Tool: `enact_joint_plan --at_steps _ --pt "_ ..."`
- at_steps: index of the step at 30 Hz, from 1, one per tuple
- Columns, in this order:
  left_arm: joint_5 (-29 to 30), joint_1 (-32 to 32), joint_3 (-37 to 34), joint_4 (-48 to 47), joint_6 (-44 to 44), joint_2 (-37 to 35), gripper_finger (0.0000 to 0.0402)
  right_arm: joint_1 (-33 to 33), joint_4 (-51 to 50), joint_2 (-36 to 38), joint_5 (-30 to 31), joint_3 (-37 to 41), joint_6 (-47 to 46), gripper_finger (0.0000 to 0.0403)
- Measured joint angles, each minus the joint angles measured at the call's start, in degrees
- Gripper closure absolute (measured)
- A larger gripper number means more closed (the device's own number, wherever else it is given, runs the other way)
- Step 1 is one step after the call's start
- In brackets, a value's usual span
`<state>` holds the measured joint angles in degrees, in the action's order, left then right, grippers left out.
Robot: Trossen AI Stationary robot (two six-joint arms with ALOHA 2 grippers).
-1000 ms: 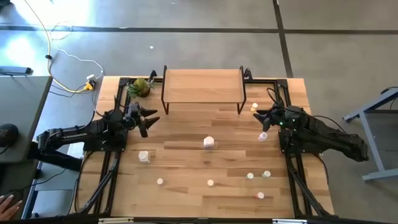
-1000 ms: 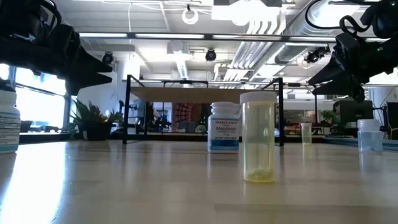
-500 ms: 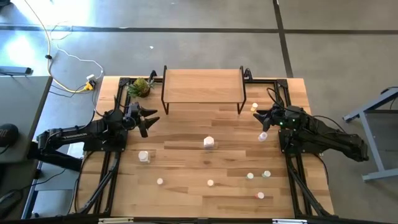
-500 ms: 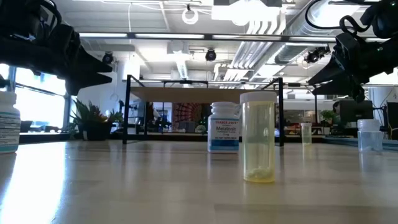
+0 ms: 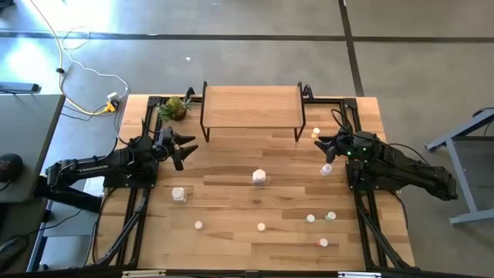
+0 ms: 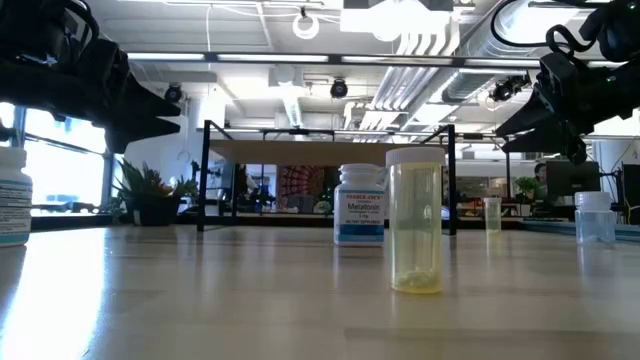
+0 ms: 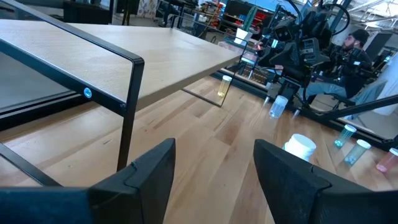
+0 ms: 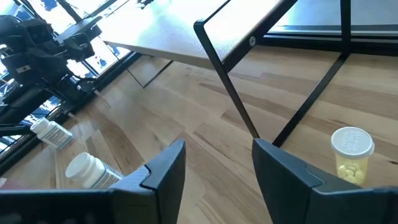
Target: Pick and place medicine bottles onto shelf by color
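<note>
The shelf (image 5: 252,106) is standing at the 12 o'clock edge of the tabletop (image 5: 231,201) in the high view, its light-wood board bare of bottles. The left gripper (image 5: 187,147) is hovering near the shelf's 7 o'clock leg with its fingers standing apart and nothing between them; the left wrist view is showing that same gap, empty, looking toward the shelf. The right gripper (image 5: 326,149) is hanging near the shelf's 5 o'clock leg, its fingers likewise apart and gripping nothing.

The medicine bottles are standing scattered over the tabletop, none on the shelf. A large white bottle (image 5: 259,177) is sitting at the middle of the tabletop, and another white bottle (image 5: 178,194) is sitting toward 8 o'clock from it. A yellow bottle (image 5: 316,133) is standing just beside the shelf's 5 o'clock leg, at 11 o'clock from the right gripper. A pale bottle (image 5: 327,168) is standing at 6 o'clock from the right gripper, close under it. Several tiny bottles are resting toward the 6 o'clock edge, among them a greenish one (image 5: 331,216) and a pinkish one (image 5: 323,242)

A leafy plant-like object (image 5: 174,107) is sitting at 9 o'clock from the shelf, close beside it
</note>
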<state>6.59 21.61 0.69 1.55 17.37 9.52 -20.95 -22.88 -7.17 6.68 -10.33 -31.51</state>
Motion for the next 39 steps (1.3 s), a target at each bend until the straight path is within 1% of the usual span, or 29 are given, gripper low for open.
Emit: enact_joint_plan --at_steps 35,39 --pt "0.07 0.02 -0.01 0.0 0.0 0.01 0.0195 -0.01 -0.01 -0.01 -0.01 0.0 0.0 0.0227" --pt "0.51 0.02 0.0 0.05 2.52 0.01 0.0195 -0.01 -0.01 -0.01 -0.02 0.0 0.0 0.0227"
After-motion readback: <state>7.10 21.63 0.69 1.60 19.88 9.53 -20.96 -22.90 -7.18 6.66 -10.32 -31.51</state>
